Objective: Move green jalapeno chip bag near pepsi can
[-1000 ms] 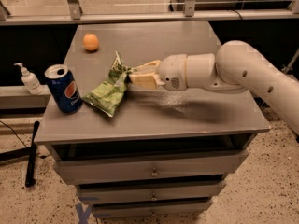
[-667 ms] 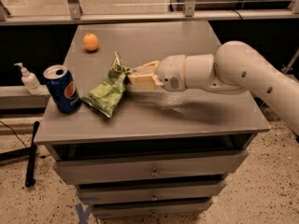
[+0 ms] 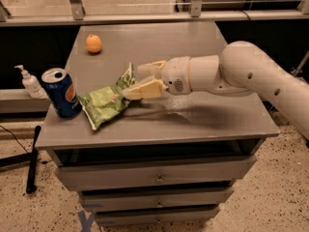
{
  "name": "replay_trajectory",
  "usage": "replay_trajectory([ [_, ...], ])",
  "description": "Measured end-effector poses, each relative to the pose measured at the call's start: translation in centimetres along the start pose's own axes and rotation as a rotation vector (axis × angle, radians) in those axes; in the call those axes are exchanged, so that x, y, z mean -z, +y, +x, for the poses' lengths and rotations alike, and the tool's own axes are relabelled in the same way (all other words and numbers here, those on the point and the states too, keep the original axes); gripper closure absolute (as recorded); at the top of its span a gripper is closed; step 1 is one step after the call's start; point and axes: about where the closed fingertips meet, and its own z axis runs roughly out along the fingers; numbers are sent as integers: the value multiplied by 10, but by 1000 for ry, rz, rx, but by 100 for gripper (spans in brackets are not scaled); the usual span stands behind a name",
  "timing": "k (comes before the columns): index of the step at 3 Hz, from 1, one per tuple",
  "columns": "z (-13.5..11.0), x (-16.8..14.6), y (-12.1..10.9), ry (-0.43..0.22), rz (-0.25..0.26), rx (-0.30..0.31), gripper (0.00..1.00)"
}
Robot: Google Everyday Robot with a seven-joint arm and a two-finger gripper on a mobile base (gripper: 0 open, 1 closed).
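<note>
The green jalapeno chip bag (image 3: 103,104) lies crinkled on the grey table top (image 3: 193,124), its left end close to the pepsi can (image 3: 61,92). The blue can stands upright at the table's left edge. My gripper (image 3: 133,81) reaches in from the right at the bag's raised right corner. Its fingers (image 3: 145,89) are spread apart, with the corner standing between them and no squeeze on it. The bag rests on the table.
An orange (image 3: 94,43) sits at the back left of the table. A white pump bottle (image 3: 30,82) stands on a lower ledge left of the can. Drawers are below the table top, and a rail runs behind it.
The fingers have opened from the bag's right corner. The bag has settled a little lower and leftward, beside the can. The arm has barely moved.
</note>
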Motion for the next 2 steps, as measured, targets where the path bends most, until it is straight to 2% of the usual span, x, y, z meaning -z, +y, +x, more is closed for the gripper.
replay_trajectory([
  [1, 1, -1, 1, 9, -4, -5, 0],
  [2, 4, 6, -9, 30, 24, 4, 0],
])
